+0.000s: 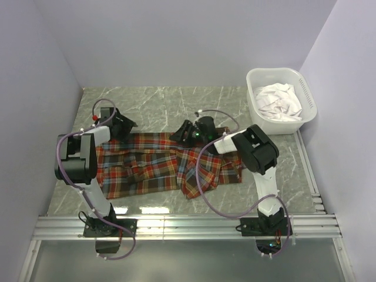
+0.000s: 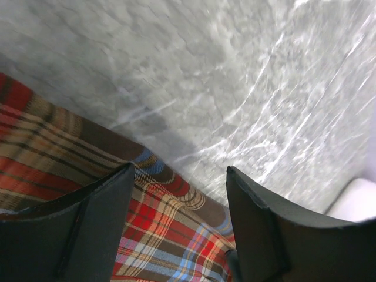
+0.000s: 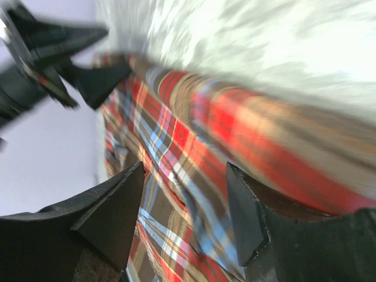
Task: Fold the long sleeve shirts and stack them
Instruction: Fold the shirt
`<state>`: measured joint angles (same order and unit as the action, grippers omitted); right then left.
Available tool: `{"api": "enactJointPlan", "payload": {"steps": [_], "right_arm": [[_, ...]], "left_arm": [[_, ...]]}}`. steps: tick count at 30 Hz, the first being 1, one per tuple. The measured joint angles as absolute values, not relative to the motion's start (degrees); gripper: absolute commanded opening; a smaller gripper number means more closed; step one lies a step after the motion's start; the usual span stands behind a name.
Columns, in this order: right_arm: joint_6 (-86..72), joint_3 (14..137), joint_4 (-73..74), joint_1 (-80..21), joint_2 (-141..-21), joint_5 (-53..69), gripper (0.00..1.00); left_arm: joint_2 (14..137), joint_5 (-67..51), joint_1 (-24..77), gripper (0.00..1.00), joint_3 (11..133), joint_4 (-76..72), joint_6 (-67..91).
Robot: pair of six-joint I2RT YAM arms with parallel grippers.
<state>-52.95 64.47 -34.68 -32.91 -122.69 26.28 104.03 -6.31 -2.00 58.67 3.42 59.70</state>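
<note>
One long sleeve shirt (image 1: 147, 164), plaid in red, orange, teal and dark brown, lies spread and rumpled across the marble table (image 1: 176, 103). My left gripper (image 1: 125, 125) sits low at the shirt's far left edge. In the left wrist view it (image 2: 180, 170) is open, with the shirt's hem (image 2: 164, 229) lying between the fingers. My right gripper (image 1: 182, 134) hovers at the far edge near the shirt's middle. Its wrist view shows it (image 3: 185, 167) open, straddling a raised fold of plaid (image 3: 176, 135). The left gripper (image 3: 119, 48) appears beyond it.
A white basket (image 1: 275, 71) holding white cloth (image 1: 279, 100) stands at the back right corner. Pale walls close in the table on three sides. An aluminium rail (image 1: 188, 226) with both arm bases runs along the near edge.
</note>
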Motion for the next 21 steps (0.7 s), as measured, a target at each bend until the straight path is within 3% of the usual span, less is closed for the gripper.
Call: {"api": "enactJointPlan", "payload": {"steps": [11, 21], "right_arm": [[-55.4, 51.9, -37.2, -19.5, -114.1, 17.7, 0.65], [-49.6, 52.5, -24.6, -14.7, -108.6, 8.3, 0.64]], "left_arm": [[103.5, -8.3, -4.6, 0.72, 56.9, 1.3, 61.6], [100.5, -4.2, -7.2, 0.87, 57.7, 8.4, 58.5]]}}
